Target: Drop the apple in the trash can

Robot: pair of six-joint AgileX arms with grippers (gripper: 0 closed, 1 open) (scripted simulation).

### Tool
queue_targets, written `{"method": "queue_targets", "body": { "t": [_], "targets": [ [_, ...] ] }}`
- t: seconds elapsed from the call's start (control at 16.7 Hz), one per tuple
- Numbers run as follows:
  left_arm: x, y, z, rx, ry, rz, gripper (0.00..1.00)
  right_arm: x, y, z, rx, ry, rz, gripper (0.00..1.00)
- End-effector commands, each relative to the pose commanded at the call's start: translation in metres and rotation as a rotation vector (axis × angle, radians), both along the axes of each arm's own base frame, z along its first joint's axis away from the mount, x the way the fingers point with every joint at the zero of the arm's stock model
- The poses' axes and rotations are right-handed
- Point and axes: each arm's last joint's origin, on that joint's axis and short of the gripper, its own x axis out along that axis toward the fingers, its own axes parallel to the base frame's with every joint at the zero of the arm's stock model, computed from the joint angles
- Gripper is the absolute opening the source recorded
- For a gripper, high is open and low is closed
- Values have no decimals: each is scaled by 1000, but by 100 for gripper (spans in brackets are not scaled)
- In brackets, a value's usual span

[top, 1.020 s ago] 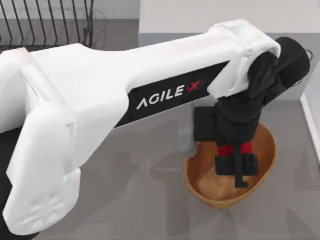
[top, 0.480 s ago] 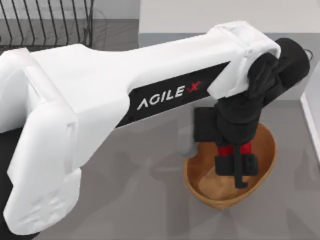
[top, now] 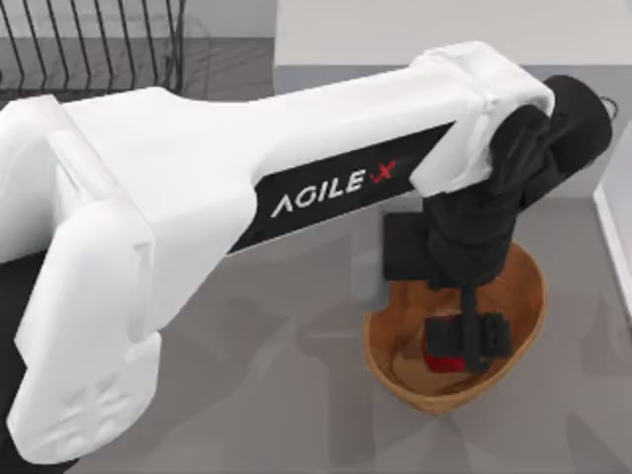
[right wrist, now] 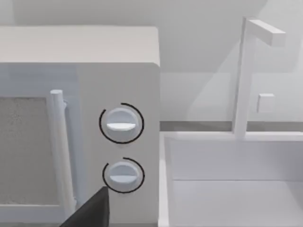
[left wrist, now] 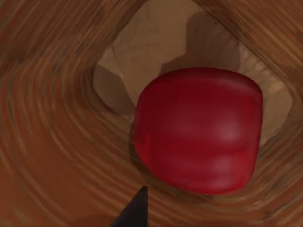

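Released since half a second ago, the apple (top: 446,361) lies low inside the trash can (top: 528,326), beneath the left gripper (top: 464,336), jaws parted and empty. Smooth, hard and round, it looks light but slippery; any regrasp should span its widest middle.

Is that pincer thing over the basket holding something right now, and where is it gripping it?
Probably nothing. The apple sits low inside the trash can, below the left pincer, whose fingers look spread apart. It looks released, though contact cannot be ruled out.
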Motion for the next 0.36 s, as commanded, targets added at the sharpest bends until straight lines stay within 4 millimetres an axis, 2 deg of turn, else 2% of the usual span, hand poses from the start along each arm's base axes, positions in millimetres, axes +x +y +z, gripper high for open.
{"method": "queue_targets", "body": {
  "t": [0.36],
  "targets": [
    [0,0,0,0,0,0,100,0,0,0,0,0,0,100]
  ]
}}
